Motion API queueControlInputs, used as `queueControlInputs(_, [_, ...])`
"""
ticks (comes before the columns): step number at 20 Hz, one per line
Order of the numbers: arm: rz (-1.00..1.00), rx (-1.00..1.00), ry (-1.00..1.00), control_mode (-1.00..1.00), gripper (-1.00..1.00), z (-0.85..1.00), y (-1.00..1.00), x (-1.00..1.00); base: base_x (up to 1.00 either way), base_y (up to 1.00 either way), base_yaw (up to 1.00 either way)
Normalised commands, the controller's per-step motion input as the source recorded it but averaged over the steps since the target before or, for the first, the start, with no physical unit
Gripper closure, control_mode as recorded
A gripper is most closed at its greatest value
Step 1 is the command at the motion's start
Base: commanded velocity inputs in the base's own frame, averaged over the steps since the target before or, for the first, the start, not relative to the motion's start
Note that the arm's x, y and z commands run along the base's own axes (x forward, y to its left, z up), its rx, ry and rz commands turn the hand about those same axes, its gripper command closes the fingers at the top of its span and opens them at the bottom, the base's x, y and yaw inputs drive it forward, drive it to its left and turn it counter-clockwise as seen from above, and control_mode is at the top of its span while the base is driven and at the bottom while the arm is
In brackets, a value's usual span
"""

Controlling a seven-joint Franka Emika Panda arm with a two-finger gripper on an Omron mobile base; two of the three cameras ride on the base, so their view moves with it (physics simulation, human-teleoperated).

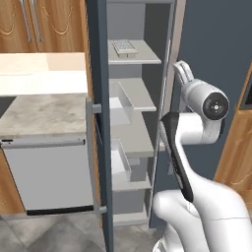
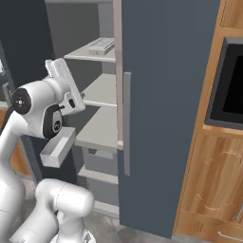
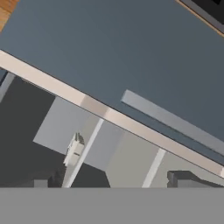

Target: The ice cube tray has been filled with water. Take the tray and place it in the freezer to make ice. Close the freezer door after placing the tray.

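Note:
The freezer (image 1: 140, 98) stands open, its light grey shelves showing. On the top shelf lies the pale ice cube tray (image 1: 123, 47) (image 2: 101, 45), flat and free of any grip. The freezer door (image 1: 98, 74) is swung out towards me, edge-on, with its grey handle (image 1: 91, 147) on the near side. My arm stands in front of the opening with the hand (image 2: 60, 78) raised at about middle-shelf height, below and short of the tray. In the hand view my gripper (image 3: 111, 181) is open with nothing between its widely spread fingertips (image 3: 179, 178). A small pale thing (image 3: 74, 151) there is probably the tray.
A silver dishwasher (image 1: 49, 172) under a stone counter (image 1: 44, 113) lies left of the open door. The plain fridge door (image 2: 166, 95) with its handle (image 2: 126, 123) is shut on the right. Beyond it is a wooden cabinet with a black oven (image 2: 230, 80). White bins (image 1: 118, 160) sit low in the freezer.

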Motion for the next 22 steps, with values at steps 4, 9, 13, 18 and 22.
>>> queueControlInputs(4, [0.0,0.0,0.0,1.0,-1.0,0.0,0.0,0.0,-0.66,0.16,0.0])
queueControlInputs(9, [0.0,0.0,0.0,1.0,-1.0,0.0,0.0,0.0,-0.46,0.34,0.0])
queueControlInputs(13, [0.0,0.0,0.0,1.0,-1.0,0.0,0.0,0.0,-0.21,0.37,-0.01])
queueControlInputs(18, [0.0,0.0,0.0,1.0,-1.0,0.0,0.0,0.0,-0.04,0.44,-0.05])
queueControlInputs(22, [0.0,0.0,0.0,1.0,-1.0,0.0,0.0,0.0,0.0,0.32,-0.1])
